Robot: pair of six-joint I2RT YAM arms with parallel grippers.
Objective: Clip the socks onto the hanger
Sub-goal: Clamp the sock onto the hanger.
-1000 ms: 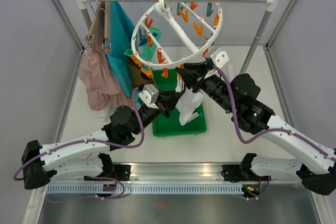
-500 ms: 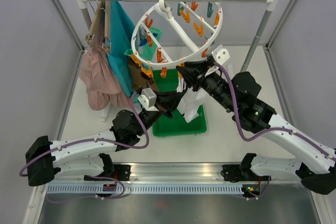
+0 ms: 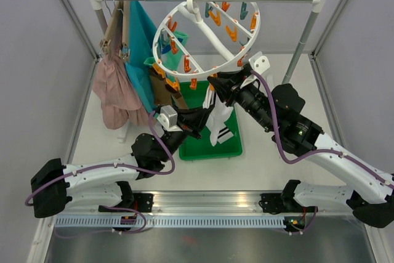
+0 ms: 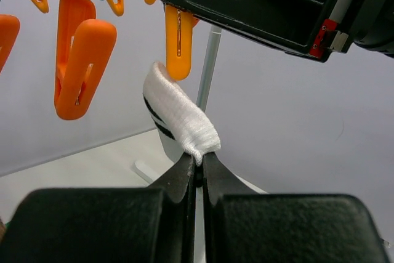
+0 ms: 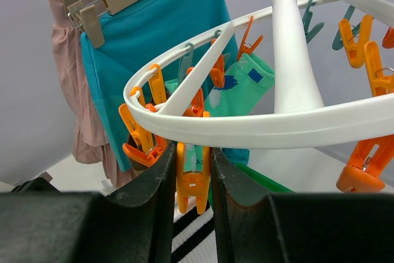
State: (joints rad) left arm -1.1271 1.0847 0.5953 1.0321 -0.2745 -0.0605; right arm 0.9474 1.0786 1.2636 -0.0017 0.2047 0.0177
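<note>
White striped sock pinched in upward-tilted left pincer, right pincer squeezing orange peg

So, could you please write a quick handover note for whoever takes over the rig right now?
Left gripper: shut on the white striped sock, raised just below the orange peg.
Right gripper: shut on that peg, under the hanger ring.
Done: a mint sock already hangs clipped.
To do: feed the striped sock into the peg, let it bite, release both grippers.
</note>
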